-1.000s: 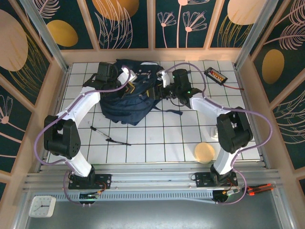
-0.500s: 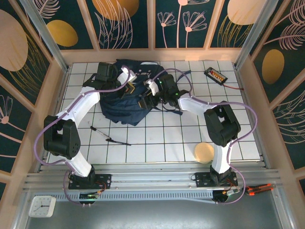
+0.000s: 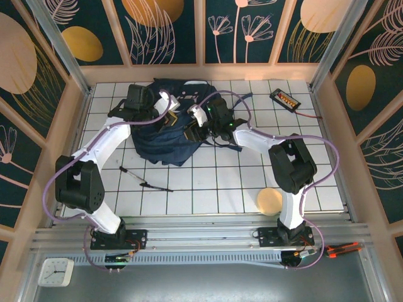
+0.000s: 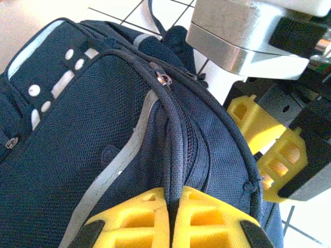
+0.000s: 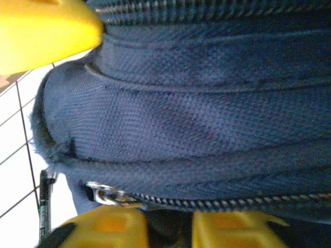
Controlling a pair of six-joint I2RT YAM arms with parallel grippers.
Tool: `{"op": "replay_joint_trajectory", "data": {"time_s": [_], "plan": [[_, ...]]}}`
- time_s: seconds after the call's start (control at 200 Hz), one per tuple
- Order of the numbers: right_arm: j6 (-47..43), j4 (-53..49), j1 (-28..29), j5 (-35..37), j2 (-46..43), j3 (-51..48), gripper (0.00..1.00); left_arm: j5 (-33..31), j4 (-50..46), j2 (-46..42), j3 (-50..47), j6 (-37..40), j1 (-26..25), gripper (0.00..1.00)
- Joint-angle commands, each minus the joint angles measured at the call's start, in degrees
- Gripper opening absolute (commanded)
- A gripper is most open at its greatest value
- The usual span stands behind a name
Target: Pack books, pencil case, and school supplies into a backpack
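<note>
The navy-blue backpack [image 3: 165,139] lies at the back of the table, its mesh front and grey trim [image 4: 93,129] facing the left wrist camera. My left gripper [image 3: 167,117] [image 4: 173,206] is shut on a raised seam of the backpack beside a zip. My right gripper [image 3: 196,123] [image 5: 168,227] presses against the backpack's right side, its jaws narrowed on dark fabric at the zip line next to a metal puller [image 5: 106,195]. A thin black pen [image 3: 146,182] lies on the tiles in front of the backpack. The books and the pencil case are out of view.
A round tan disc [image 3: 271,201] lies at the front right. A black device with orange buttons [image 3: 285,99] and its cable sit at the back right. Wooden walls ring the white tiled table [image 3: 214,182].
My right gripper has moved left from beside the backpack onto its right side, and its jaws have narrowed. The left gripper has kept its grip and shifted only slightly.
</note>
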Motion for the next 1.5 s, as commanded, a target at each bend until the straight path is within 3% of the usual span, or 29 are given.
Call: {"op": "replay_joint_trajectory", "data": {"time_s": [0.0, 0.065, 0.225, 0.285, 0.38, 0.56, 0.726, 0.851, 1.041, 1.116, 1.321, 1.491], "plan": [[-0.6, 0.5, -0.6, 2.4, -2.4, -0.7, 0.18, 3.9, 2.1, -4.9, -1.4, 3.2, -0.2, 0.00], [-0.7, 0.3, -0.8, 2.8, -3.7, -1.9, 0.14, 2.8, 2.2, -5.6, -2.5, 4.0, -0.2, 0.00], [-0.4, 0.1, -2.1, 2.2, -6.5, -5.1, 0.14, 0.6, 2.1, -6.6, -3.6, 5.4, -0.3, 0.00], [-0.5, 0.2, -2.8, -0.3, -7.0, -5.7, 0.18, 0.8, 2.2, -6.8, -3.5, 5.3, -0.3, 0.00], [-2.3, -1.0, -3.0, -2.5, -6.0, -4.5, 0.36, 1.7, 2.4, -6.7, -3.3, 4.8, -0.3, 0.00], [-4.5, -2.4, -2.4, -4.3, -2.3, 0.0, 0.44, 2.8, 2.6, -6.9, -3.5, 4.1, -0.3, 0.00], [-5.5, -2.7, -1.5, -3.8, -1.0, 1.7, 0.44, 3.2, 2.6, -6.7, -3.1, 3.5, -0.3, 0.00], [-5.7, -3.1, -1.2, -3.6, -0.5, 2.2, 0.38, 2.6, 2.5, -6.7, -3.1, 3.6, -0.3, 0.00], [-3.8, -1.6, -1.1, -1.2, -2.8, 0.4, 0.15, 2.3, 2.2, -6.6, -3.0, 4.1, -0.4, 0.00], [-2.6, -0.9, -1.7, -0.3, -4.3, -1.3, 0.10, 1.8, 1.9, -6.8, -3.3, 5.0, -0.4, 0.00], [2.2, 2.0, -6.5, -2.5, -8.7, -7.8, 0.10, 0.4, 2.0, -7.9, -4.9, 6.1, -0.4, 0.00], [6.0, 5.2, -10.3, -5.3, -9.7, -9.6, 0.04, 0.3, 2.3, -8.3, -5.7, 6.2, -0.4, 0.00]]}}
